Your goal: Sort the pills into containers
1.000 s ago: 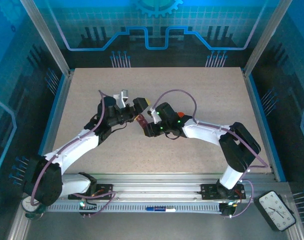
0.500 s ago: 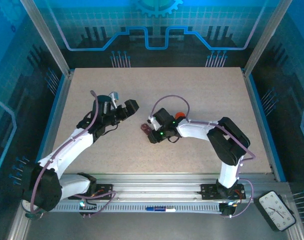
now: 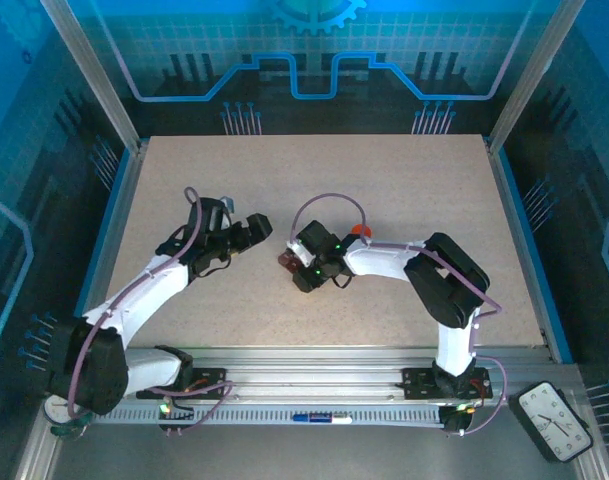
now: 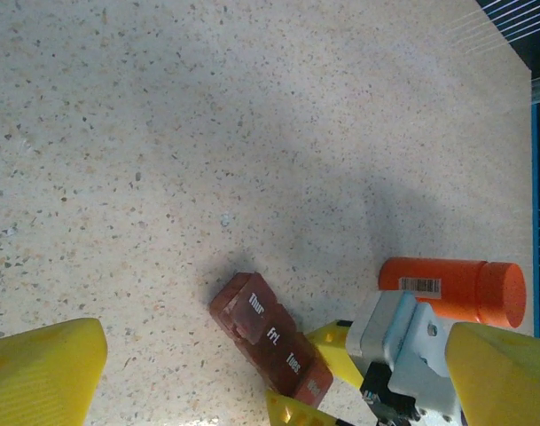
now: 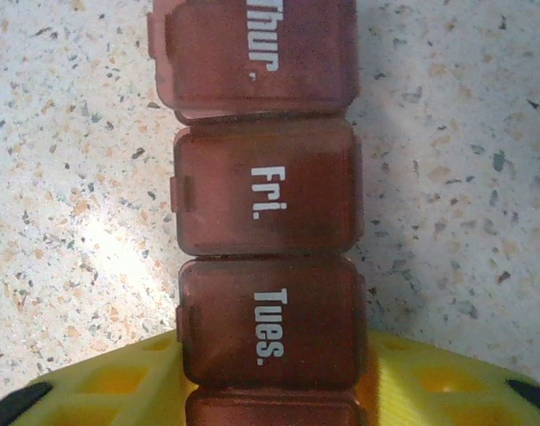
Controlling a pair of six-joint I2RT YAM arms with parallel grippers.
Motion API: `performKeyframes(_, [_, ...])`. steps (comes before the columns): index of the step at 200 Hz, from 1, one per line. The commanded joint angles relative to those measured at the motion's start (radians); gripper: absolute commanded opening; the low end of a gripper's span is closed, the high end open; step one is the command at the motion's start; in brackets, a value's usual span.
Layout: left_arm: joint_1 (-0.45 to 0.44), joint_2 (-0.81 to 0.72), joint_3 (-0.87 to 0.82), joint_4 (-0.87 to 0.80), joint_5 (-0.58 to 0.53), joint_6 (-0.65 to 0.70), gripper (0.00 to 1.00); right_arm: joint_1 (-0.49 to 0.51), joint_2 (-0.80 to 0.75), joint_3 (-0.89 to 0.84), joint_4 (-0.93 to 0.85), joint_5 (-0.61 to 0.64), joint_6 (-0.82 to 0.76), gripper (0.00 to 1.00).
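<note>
A speckled desk [image 3: 404, 190] is shown inside a blue-walled enclosure, with the containers [image 4: 268, 339] laid flat near its middle.
The containers are seen as a dark reddish-brown, translucent strip of lidded square compartments in a row, lettered in white Thur., Fri. and Tues. The Tues. end is flanked on both sides by the yellow fingers of the right end effector [image 3: 296, 268], set narrow; whether the strip is clamped cannot be told. The left end effector [image 3: 246, 218] is spread wide nearby. An orange bottle [image 4: 451, 288] is standing beside.
</note>
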Motion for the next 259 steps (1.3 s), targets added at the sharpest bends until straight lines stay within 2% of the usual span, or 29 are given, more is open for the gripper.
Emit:
performKeyframes(1, [0.004, 0.014, -0.013, -0.016, 0.015, 0.028, 0.99, 0.003, 0.027, 0.018, -0.014, -0.002, -0.031, 0.59])
performKeyframes(20, [0.003, 0.018, -0.003, -0.034, 0.015, 0.041, 0.99, -0.007, -0.014, 0.006, -0.018, -0.02, -0.009, 0.71])
performKeyframes(57, [0.003, 0.03, 0.032, -0.123, -0.007, 0.09, 0.99, -0.039, -0.148, -0.062, 0.011, -0.06, 0.108, 0.8])
performKeyframes(102, [-0.014, 0.093, 0.07, -0.26, -0.084, 0.149, 0.99, -0.094, -0.154, -0.072, 0.026, -0.079, 0.231, 0.8])
performKeyframes(210, [-0.132, 0.213, 0.113, -0.365, -0.25, 0.217, 0.99, -0.123, -0.058, -0.087, 0.063, -0.085, 0.263, 0.77])
performKeyframes(229, [-0.143, 0.183, 0.081, -0.276, -0.211, 0.219, 0.99, -0.123, -0.054, -0.099, 0.071, -0.092, 0.266, 0.76])
performKeyframes(259, [-0.142, 0.153, 0.073, -0.177, -0.065, 0.152, 0.99, -0.123, -0.048, -0.112, 0.081, -0.091, 0.265, 0.76])
